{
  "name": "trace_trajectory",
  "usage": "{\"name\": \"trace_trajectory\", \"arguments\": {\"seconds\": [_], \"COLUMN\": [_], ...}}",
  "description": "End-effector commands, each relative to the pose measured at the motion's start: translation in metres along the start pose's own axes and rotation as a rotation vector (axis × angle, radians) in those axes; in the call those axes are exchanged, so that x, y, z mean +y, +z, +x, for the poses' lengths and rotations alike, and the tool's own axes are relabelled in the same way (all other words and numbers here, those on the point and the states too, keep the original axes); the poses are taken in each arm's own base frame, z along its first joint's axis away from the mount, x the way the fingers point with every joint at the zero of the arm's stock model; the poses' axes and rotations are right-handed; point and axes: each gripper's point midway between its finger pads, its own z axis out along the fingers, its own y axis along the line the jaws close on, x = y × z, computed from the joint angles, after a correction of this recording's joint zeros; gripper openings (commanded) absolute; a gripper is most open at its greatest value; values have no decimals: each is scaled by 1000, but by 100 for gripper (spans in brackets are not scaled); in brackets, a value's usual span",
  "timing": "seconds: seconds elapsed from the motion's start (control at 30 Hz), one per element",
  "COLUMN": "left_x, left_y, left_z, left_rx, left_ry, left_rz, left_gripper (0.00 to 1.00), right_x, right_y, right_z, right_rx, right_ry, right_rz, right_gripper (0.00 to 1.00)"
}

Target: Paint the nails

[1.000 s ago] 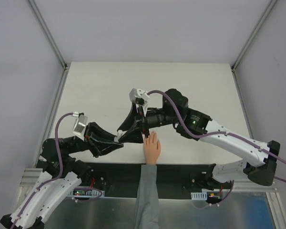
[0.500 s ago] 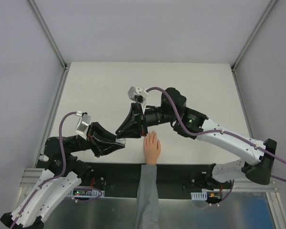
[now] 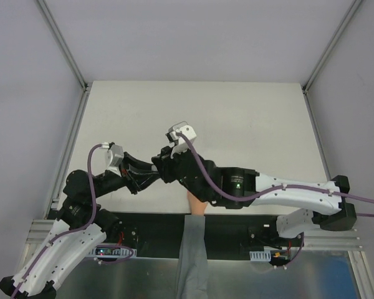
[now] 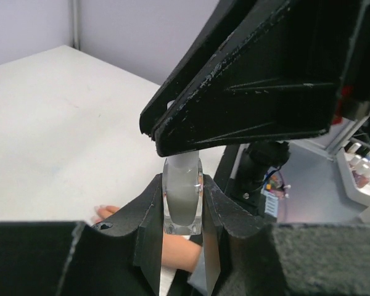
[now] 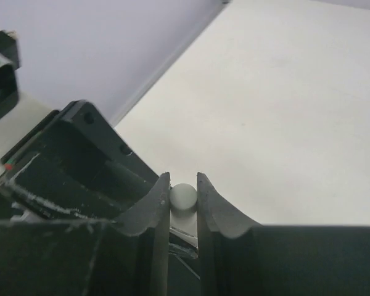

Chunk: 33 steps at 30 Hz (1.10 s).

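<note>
My left gripper (image 4: pixel 184 185) is shut on a small clear bottle (image 4: pixel 183 206) of grey polish and holds it upright. From the right, my right gripper (image 5: pixel 183 177) is shut on the bottle's white round cap (image 5: pixel 184 197). In the top view the two grippers meet at the bottle, left gripper (image 3: pixel 148 177) and right gripper (image 3: pixel 162 166). The peach hand (image 3: pixel 196 205) with its grey sleeve (image 3: pixel 190 255) lies at the table's near edge, mostly hidden under my right arm. The hand (image 4: pixel 172 250) lies below the bottle, and a pale nail at one fingertip can be made out.
The white table (image 3: pixel 237 118) runs back to grey walls with metal frame posts. A black strip (image 3: pixel 149 223) borders the near edge by the arm bases. A white rack of small bottles (image 4: pixel 362 168) stands off the table to the right.
My right arm has swung down and left across the hand, and its gripper has shut on the bottle's cap. My left gripper carried the bottle slightly down and forward to meet it.
</note>
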Motion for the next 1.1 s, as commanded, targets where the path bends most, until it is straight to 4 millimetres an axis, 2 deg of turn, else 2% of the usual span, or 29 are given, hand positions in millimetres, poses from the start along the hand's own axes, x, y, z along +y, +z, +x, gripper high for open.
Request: {"name": "trace_trajectory", "arguments": {"seconds": [0.0, 0.13, 0.2, 0.23, 0.27, 0.33, 0.37, 0.43, 0.5, 0.53, 0.6, 0.67, 0.7, 0.73, 0.8, 0.83, 0.93, 1.0, 1.07], "left_x": [32, 37, 36, 34, 32, 24, 21, 10, 0, -7, -14, -19, -23, -24, -31, -37, -48, -54, -56], "left_y": [7, 3, 0, -1, -2, -4, -5, -7, -9, -10, -13, -15, -17, -18, -19, -20, -22, -24, -25], "left_z": [-39, -27, -24, -23, -21, -16, -15, -6, 0, 6, 9, 13, 13, 13, 13, 12, 10, 7, 5], "left_rx": [-115, -112, -110, -114, -112, -96, -90, -53, -31, -6, 1, 13, 12, 11, 20, 29, 54, 55, 48], "left_ry": [164, 152, 141, 138, 131, 106, 95, 55, 16, 1, -39, -71, -73, -74, -76, -77, -87, -86, -78], "left_rz": [-164, -180, -177, -174, -166, -134, -120, -72, -23, 15, 41, 63, 75, 81, 110, 136, 190, 212, 218], "left_gripper": [0, 0, 0, 0, 0, 0, 0, 0, 0, 0, 0, 0, 0, 0, 0, 0, 0, 0, 0], "right_x": [-26, -19, -7, -3, 4, 7, 15, 17, 16, 15, 18, 25, 19, 36, 33, 40, 43, 43, 49], "right_y": [-4, -1, 3, 5, 6, 6, 3, 0, -9, -11, -23, -35, -35, -48, -54, -63, -62, -57, -54], "right_z": [29, 26, 29, 26, 27, 24, 23, 22, 9, 17, 1, 1, -2, 6, 0, 0, -8, -17, -17], "right_rx": [-21, -21, 2, 6, 24, 41, 64, 89, 68, 92, 42, 51, 58, 99, 104, 121, 121, 107, 123], "right_ry": [-56, -54, -64, -90, -98, -116, -140, -162, -199, -208, -272, -281, -272, -267, -250, -229, -166, -135, -94], "right_rz": [347, 317, 267, 248, 205, 169, 103, 49, -9, -56, -166, -337, -382, -542, -624, -729, -816, -845, -895], "right_gripper": [1, 0, 2, 6, 18, 31, 41, 50, 55, 60, 66, 73, 76, 76, 77, 78, 76, 70, 66]}}
